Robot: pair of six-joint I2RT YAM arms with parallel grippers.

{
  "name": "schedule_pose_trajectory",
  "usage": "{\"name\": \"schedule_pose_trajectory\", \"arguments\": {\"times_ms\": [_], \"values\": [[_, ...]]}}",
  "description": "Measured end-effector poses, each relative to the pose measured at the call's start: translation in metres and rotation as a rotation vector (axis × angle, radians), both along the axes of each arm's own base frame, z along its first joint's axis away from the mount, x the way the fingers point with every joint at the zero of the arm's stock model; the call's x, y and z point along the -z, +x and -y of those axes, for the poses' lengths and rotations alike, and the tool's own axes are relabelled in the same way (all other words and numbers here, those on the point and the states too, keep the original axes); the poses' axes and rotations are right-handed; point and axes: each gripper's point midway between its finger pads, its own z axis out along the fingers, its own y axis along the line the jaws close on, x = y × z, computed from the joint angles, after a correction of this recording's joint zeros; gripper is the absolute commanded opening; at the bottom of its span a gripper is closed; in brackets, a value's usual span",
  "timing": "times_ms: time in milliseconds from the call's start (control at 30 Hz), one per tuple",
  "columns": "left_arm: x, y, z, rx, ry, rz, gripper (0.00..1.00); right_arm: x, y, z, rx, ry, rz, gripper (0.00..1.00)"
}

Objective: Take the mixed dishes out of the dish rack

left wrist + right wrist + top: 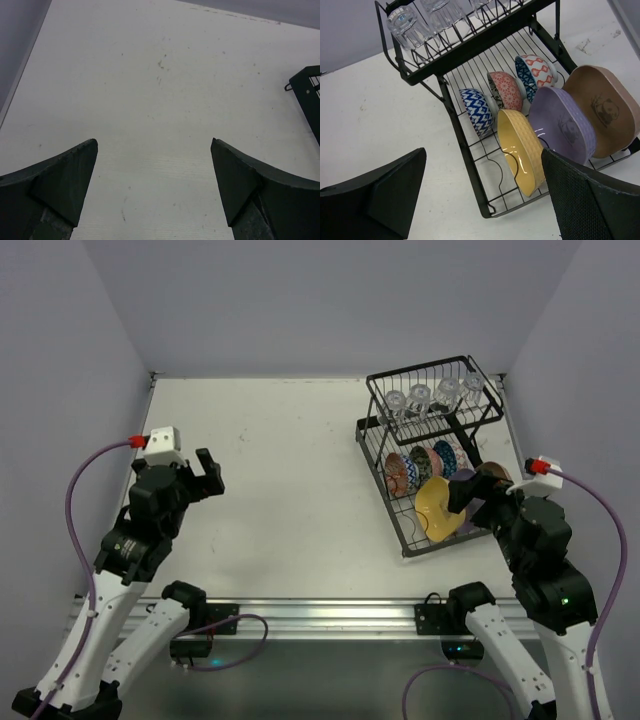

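Both left gripper (154, 142) and right gripper (484, 150) gape empty; tan plate (620, 85) shows a panda (606, 109).

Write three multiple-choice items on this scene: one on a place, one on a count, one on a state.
1. Where are the clear glass cups?
A. in the upper basket
B. on the table by the left arm
C. among the plates

2. How many rounded-square plates stand in the lower tray?
A. two
B. five
C. three

3. The right gripper is
A. shut on a bowl
B. open, holding nothing
C. shut on a cup

Answers:
1 A: the cups sit on the top tier's wires.
2 C: a yellow plate, a lavender plate and a tan-brown plate lean on edge in a row.
3 B: its fingers stand wide apart and grip nothing.
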Motion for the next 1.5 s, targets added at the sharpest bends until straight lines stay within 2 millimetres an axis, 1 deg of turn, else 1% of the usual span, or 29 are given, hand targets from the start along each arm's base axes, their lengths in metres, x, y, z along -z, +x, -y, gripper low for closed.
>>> {"name": "schedule_pose_trajectory", "arguments": {"times_ms": [333, 433, 533, 700, 767, 867, 933, 1033, 1067, 1100, 1167, 1200, 1267, 1333, 1400, 1433, 1500], "values": [[0.01, 0.004, 0.005, -0.004, -0.022, -0.044, 1.0, -0.006, -0.006, 0.004, 0.018, 0.016, 0.032, 0.99], [0.011, 0.003, 0.013, 0.017, -0.074, -0.048, 1.0, -0.008, -0.009, 0.001, -0.003, 0.027, 0.048, 0.99], [0.008, 0.003, 0.03, 0.078, -0.15, -0.049, 1.0, -0.008, -0.012, -0.004, -0.032, 0.039, 0.061, 0.99], [-0.004, 0.003, 0.072, 0.222, -0.345, -0.05, 1.0, -0.008, -0.015, -0.005, -0.043, 0.045, 0.073, 0.99], [-0.002, 0.003, 0.085, 0.253, -0.423, -0.064, 1.0, -0.008, -0.015, -0.005, -0.042, 0.045, 0.071, 0.99], [0.007, -0.003, 0.107, 0.288, -0.5, -0.115, 1.0, -0.008, -0.017, -0.004, -0.039, 0.048, 0.076, 0.99], [0.01, -0.014, 0.132, 0.345, -0.544, -0.153, 1.0, -0.009, -0.018, -0.002, -0.029, 0.051, 0.081, 0.99], [0.009, -0.039, 0.181, 0.463, -0.579, -0.192, 1.0, -0.007, -0.02, 0.004, 0.0, 0.046, 0.074, 0.99], [0.014, -0.05, 0.2, 0.505, -0.566, -0.218, 1.0, -0.006, -0.021, 0.005, 0.008, 0.041, 0.068, 0.99], [0.015, -0.059, 0.215, 0.53, -0.552, -0.23, 1.0, -0.006, -0.022, 0.007, 0.014, 0.037, 0.062, 0.99], [0.018, -0.069, 0.239, 0.559, -0.513, -0.254, 1.0, -0.002, -0.021, 0.009, 0.02, 0.018, 0.035, 0.95], [0.021, -0.071, 0.248, 0.564, -0.492, -0.262, 1.0, -0.001, -0.019, 0.008, 0.017, 0.008, 0.016, 0.94], [0.027, -0.065, 0.253, 0.53, -0.449, -0.262, 1.0, 0.007, -0.01, 0.004, 0.005, -0.024, -0.048, 0.92], [0.028, -0.057, 0.246, 0.484, -0.407, -0.244, 1.0, 0.02, 0.003, 0.0, -0.002, -0.082, -0.152, 0.91], [0.024, -0.051, 0.232, 0.433, -0.352, -0.221, 1.0, 0.04, 0.021, -0.003, 0.011, -0.186, -0.286, 0.88], [0.02, -0.048, 0.225, 0.411, -0.331, -0.208, 1.0, 0.047, 0.027, -0.005, 0.016, -0.227, -0.325, 0.87], [0.013, -0.044, 0.207, 0.358, -0.283, -0.18, 1.0, 0.07, 0.038, -0.008, 0.021, -0.351, -0.434, 0.79]]}}
